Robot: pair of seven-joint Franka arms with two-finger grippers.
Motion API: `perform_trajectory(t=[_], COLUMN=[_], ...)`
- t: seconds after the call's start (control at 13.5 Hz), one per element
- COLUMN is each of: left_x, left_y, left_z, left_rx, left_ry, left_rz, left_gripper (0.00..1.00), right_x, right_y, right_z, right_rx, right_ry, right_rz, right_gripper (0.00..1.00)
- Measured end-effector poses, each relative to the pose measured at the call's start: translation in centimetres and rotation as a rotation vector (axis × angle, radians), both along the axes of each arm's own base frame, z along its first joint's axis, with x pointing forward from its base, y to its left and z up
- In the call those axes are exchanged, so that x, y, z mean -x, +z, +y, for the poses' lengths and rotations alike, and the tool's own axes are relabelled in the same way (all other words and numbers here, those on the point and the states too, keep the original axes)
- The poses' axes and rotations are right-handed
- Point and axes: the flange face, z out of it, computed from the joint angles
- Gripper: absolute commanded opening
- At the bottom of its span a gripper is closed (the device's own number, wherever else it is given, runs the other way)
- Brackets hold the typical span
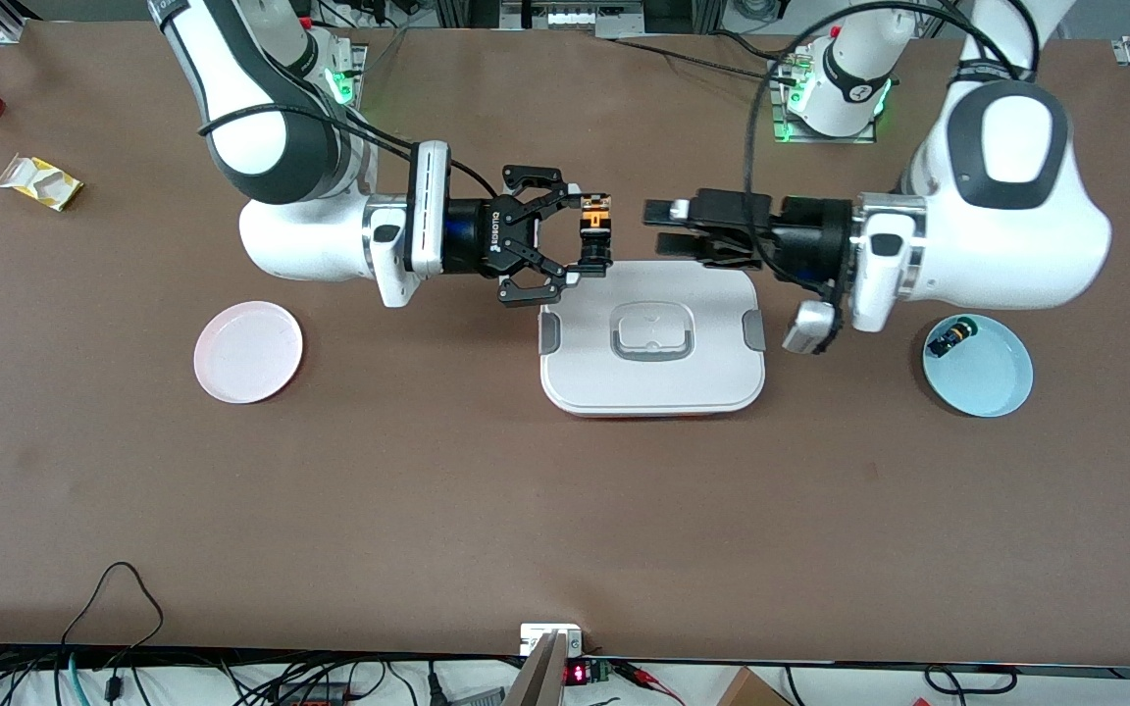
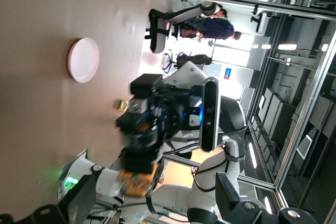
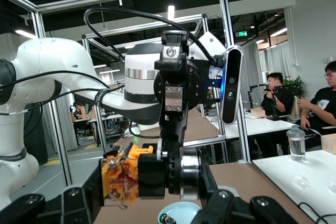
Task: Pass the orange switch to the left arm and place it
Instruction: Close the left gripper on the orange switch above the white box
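My right gripper (image 1: 596,235) was clamped on the orange switch (image 1: 595,227), held in the air over the box's (image 1: 651,378) edge that lies farthest from the front camera. My left gripper (image 1: 658,226) hovered over that same edge, just beside the switch without touching it, fingers (image 1: 665,210) parted. A pink plate (image 1: 248,351) lay toward my right arm's end, a blue plate (image 1: 987,378) with a small black switch (image 1: 948,339) toward my left arm's end.

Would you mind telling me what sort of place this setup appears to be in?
Most likely a robotics lab in a shared office. Aluminium framing surrounds the brown table, people sit at desks nearby, and cables trail along the table's edge.
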Motion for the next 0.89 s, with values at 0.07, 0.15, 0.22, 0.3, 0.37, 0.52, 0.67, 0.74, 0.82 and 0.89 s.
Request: perform_trajectory(t=[0.07,0.15,0.22,0.3,0.37,0.52,0.67,0.74,0.82,0.89], left_x=[0.1,0.3,0.6,0.9,1.3,2.2,2.7,2.7,2.7,2.7], left_y=[-0.1,-0.3,-0.7,-1.2,-1.6,-2.2,-2.7,-2.8,-2.8,-2.7], left_z=[-0.6,-1.0,-1.5,-2.0,-2.4,-3.2,-3.6,-3.5,-3.5,-3.5], left_rx=[0.016,0.023,0.025,0.023,0.021,0.019,0.017,0.015,0.015,0.016], left_ry=[0.0,-0.007,-0.012,-0.011,-0.012,-0.022,-0.029,-0.028,-0.027,-0.027], left_rz=[-0.016,-0.019,-0.017,-0.014,-0.01,-0.017,-0.024,-0.024,-0.027,-0.03], left_gripper=[1.0,1.0,1.0,1.0,1.0,0.96,0.63,0.5,0.41,0.32], right_x=[0.0,0.1,0.1,0.2,0.3,0.4,0.4,0.4,0.5,0.5], right_y=[-0.1,-0.2,-0.2,-0.2,-0.2,-0.2,-0.2,-0.2,-0.2,-0.2], right_z=[0.1,0.2,0.2,0.3,0.5,0.7,0.7,0.7,0.7,0.8], right_rx=[-0.003,-0.004,-0.004,-0.005,-0.007,-0.008,-0.008,-0.008,-0.008,-0.008], right_ry=[0.002,0.004,0.005,0.007,0.009,0.011,0.012,0.012,0.012,0.013], right_rz=[0.002,0.003,0.003,0.003,0.003,0.002,0.001,0.001,0.001,0.001], right_gripper=[0.0,0.0,0.0,0.0,0.0,0.0,0.0,0.0,0.0,0.0])
